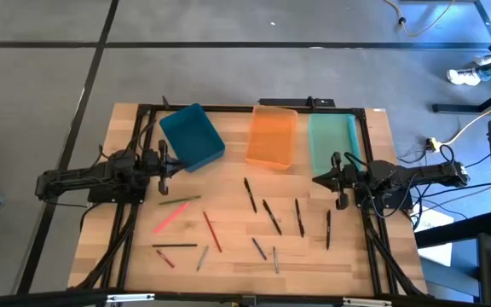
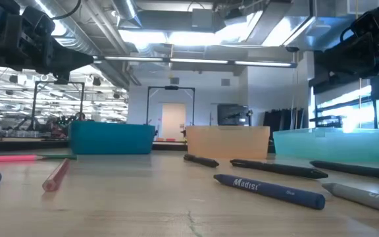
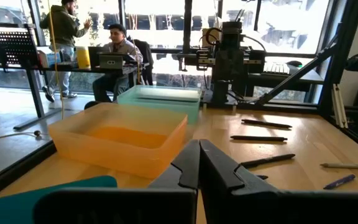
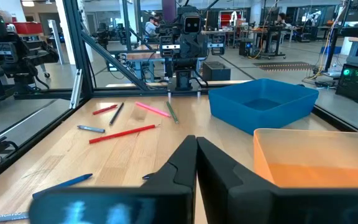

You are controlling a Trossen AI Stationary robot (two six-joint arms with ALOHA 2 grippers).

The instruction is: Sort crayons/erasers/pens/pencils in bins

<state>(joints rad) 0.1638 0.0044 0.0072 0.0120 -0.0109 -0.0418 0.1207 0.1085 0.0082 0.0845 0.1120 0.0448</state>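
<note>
Sorting has not begun, by the look of it: the teal-blue bin, the orange bin and the mint-green bin stand in a row at the table's far side with nothing visible inside, while the crayons, pens and pencils lie scattered on the wooden table nearer the front. The left gripper and right gripper hover at the table's two sides, arms low and facing each other, fingers pressed together and holding nothing. The next move likely calls for one arm to part its fingers and descend over a single stick, such as the pink one near the left arm.
</note>
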